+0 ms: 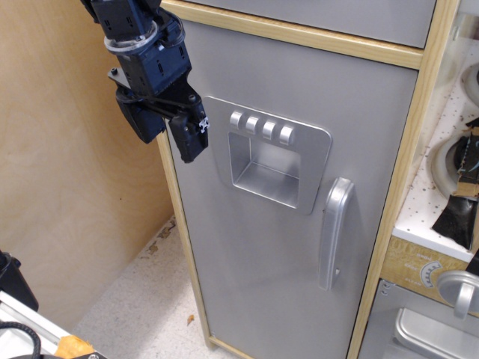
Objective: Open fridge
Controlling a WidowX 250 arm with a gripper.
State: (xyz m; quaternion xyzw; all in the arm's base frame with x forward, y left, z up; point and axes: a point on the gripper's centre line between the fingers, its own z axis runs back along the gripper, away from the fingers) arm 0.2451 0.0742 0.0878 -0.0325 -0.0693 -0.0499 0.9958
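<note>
Black gripper [179, 123], upper left, before fridge [269, 247] door's left edge; open. Fridge upright, centre frame, door closed. Dispenser panel [269, 153] beside gripper. Curved handle [334, 232] at right, well apart from gripper.

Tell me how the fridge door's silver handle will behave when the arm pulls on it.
The handle looks like smooth, glossy moulded plastic, so the tool may slip unless it hooks behind the curve. It looks stiff and fixed at both ends, so it should not flex much. The fridge door appears thin and light, so it will probably swing easily.
</note>
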